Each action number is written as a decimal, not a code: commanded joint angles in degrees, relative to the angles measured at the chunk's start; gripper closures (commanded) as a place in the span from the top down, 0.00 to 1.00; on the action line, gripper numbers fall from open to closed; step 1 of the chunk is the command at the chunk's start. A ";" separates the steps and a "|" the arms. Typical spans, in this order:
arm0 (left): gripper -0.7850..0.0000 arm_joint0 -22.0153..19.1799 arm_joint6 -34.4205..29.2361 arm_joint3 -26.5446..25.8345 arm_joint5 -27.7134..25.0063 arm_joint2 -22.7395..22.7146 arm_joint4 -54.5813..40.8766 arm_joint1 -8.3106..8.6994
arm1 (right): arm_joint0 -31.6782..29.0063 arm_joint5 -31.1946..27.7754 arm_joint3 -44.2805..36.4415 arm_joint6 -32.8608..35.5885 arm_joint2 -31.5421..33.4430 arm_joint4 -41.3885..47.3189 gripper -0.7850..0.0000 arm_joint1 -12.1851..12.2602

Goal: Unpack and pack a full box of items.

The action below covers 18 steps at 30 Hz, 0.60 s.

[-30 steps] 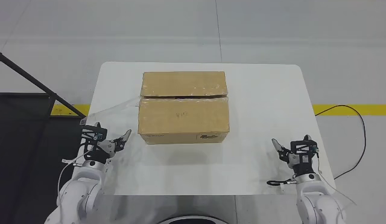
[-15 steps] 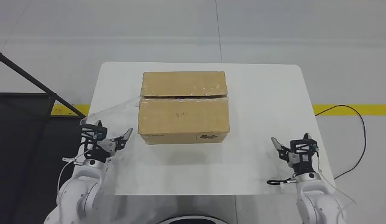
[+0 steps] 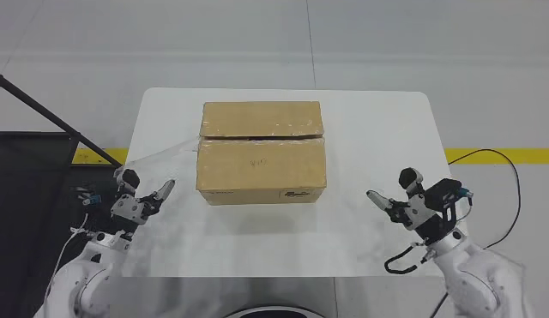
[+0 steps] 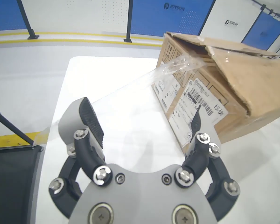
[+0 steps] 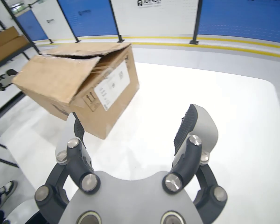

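One cardboard box stands on the white counter, about in the middle from side to side and a little closer to the far edge, with its long side running across in front of the robot. Its two top flaps are folded down and meet in a seam along the length, but they do not lie flat: from the wrist views I see the near flap raised a bit, and the edges along the seam are torn and uneven. White printed labels are stuck on the short end which faces the left arm, and another label is on the opposite end. A strip of clear tape hangs from the top of the left end and stretches down over the counter toward its left edge. The left gripper is over the near left corner of the counter, just beside the box and not touching it; its fingers are spread wide with nothing between them. The right gripper is over the near right part of the counter, well apart from the box, and its fingers are also spread wide and hold nothing. A black cable lies on the floor to the right of the counter.
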 commanded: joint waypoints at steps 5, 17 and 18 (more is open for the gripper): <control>1.00 1.72 0.24 -0.17 -6.32 -4.44 -3.69 0.34 | 2.49 -2.02 -2.06 9.07 0.95 9.74 1.00 0.62; 1.00 1.70 0.28 -0.49 -6.16 -4.59 -3.59 0.34 | 2.53 -2.02 -2.49 10.10 1.44 9.16 1.00 0.74; 1.00 1.55 0.06 -1.00 -6.56 -4.22 -4.22 0.31 | 2.45 -2.18 -2.48 9.81 1.14 9.63 1.00 0.71</control>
